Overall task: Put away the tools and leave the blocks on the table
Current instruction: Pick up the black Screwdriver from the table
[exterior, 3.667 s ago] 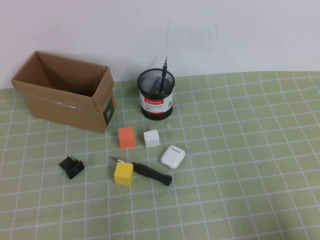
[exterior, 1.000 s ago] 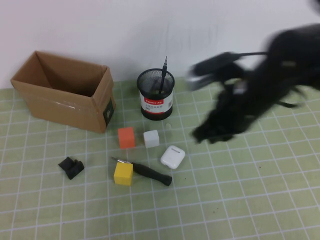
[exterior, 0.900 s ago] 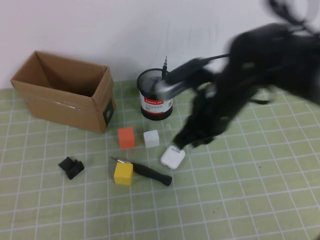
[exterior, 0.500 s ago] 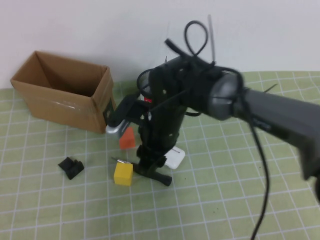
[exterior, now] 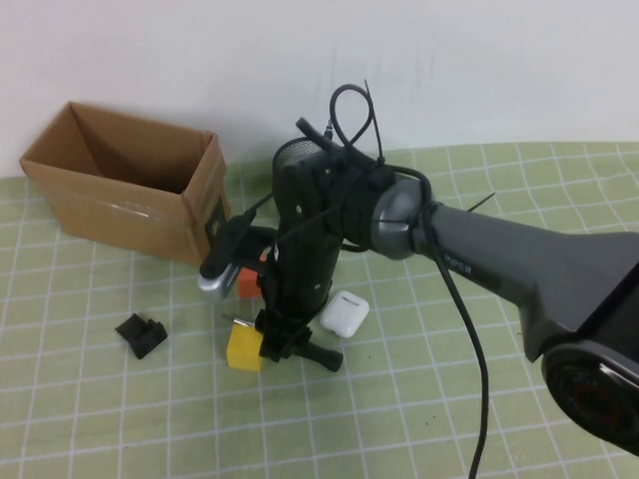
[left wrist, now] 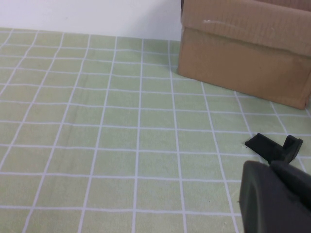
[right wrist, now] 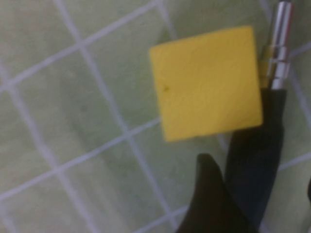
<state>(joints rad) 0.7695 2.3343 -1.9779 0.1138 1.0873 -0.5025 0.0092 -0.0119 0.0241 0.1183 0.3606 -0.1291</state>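
— Two grippers under check. Requesting position of right gripper (exterior: 281,339).

— Hanging nose-down over the table (exterior: 469,399), close above the short black-handled screwdriver (exterior: 321,356). Straddling the handle with fingers (right wrist: 209,204) spread, one on each side. Not pinching it.

— Requesting position of screwdriver.

— Lying flat on the green grid cloth, with the steel shaft running just beside one edge of the yellow block (exterior: 245,351) and the handle pointing toward 4 o'clock.

— Requesting surroundings, taken from the right gripper.

— Logging yellow block at 9 o'clock, just beside. Logging white earbud case (exterior: 344,312) at 2 o'clock, near. Logging orange block (exterior: 248,282) at 11 o'clock, partly hidden by the arm. Logging black mesh cup (exterior: 288,158) at 12 o'clock, mostly hidden by the arm. Logging cardboard box (exterior: 130,180) at 10 o'clock, well apart.

— Requesting position of left gripper (left wrist: 272,204).

— Hovering low over the cloth, near the small black bracket (left wrist: 274,145), with the cardboard box farther off. Grip state: shut, empty.
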